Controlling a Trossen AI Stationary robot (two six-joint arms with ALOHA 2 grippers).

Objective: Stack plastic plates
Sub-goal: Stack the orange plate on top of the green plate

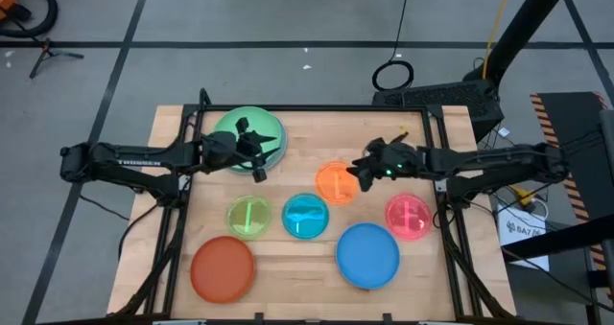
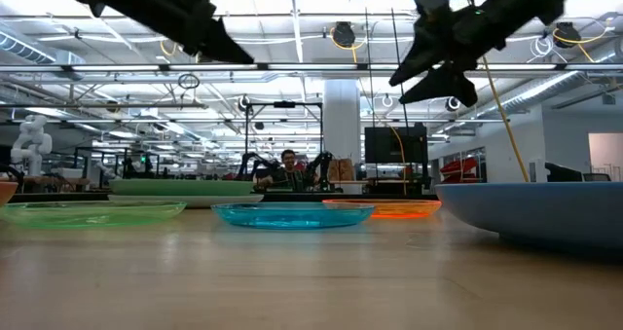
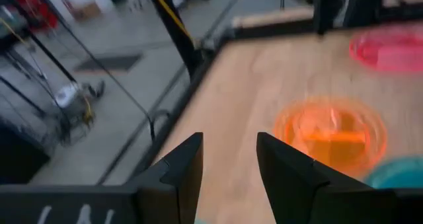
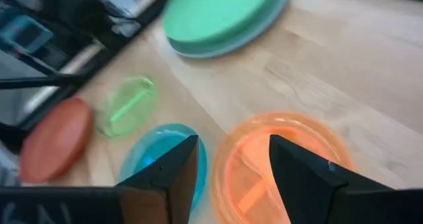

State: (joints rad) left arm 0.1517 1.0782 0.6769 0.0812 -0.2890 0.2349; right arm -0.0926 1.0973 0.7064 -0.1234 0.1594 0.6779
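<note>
Now: left hand [image 1: 257, 158] open, empty, above green plate [image 1: 261, 129] stacked on light blue plate [image 4: 268, 18] at worktop [image 1: 297, 258] rear. Right hand [image 1: 362, 174] open, empty, over orange plate [image 1: 335, 182]. Other plates lie singly.

Two dark jointed arms, white lettering, black angular fingers [image 3: 178, 178]
</note>
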